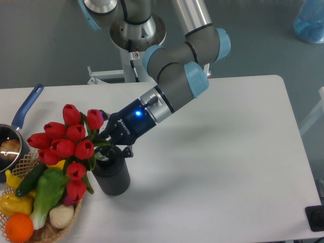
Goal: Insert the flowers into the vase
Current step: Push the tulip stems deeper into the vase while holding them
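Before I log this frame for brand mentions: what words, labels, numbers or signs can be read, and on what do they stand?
White lettering runs along the black body of the gripper, and it reads ROBOTIQ.
A small label on the robot base column is too small to read.
No text shows on the vase, the flowers or the table.

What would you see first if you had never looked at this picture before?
The bright red flowers jump out first, a big bunch at the left of the white table, held by the robot's gripper just above the dark vase. Next comes the grey and blue arm slanting down from the top. In the bottom left corner sits a basket of colourful fruit and vegetables.
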Robot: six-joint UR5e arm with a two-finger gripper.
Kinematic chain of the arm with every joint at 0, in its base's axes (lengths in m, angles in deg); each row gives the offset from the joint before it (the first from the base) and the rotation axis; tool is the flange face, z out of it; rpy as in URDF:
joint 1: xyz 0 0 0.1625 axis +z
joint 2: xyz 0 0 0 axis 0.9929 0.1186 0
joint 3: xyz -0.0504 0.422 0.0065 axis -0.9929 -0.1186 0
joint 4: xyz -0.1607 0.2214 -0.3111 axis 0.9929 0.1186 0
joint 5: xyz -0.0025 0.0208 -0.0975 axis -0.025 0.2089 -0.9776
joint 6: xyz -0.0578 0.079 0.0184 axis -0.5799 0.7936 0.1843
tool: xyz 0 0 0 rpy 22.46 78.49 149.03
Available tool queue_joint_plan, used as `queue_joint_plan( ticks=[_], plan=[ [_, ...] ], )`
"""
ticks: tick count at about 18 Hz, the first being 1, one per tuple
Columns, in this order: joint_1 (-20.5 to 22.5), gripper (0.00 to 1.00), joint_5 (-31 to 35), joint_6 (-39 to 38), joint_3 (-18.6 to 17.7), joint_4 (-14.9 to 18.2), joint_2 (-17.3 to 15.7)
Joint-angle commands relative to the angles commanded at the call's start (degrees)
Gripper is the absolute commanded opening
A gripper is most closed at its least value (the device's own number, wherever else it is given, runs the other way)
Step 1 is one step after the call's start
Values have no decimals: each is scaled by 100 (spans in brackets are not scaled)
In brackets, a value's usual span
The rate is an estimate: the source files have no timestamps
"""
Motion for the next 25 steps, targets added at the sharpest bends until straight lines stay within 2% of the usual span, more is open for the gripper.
queue_joint_plan(
  ticks=[4, 7, 25],
  plan=[
    [131, 18, -325, 307, -52, 9, 106],
    [246, 18, -677, 773, -351, 9, 123],
    [316, 20, -695, 1389, -677, 9, 255]
  ],
)
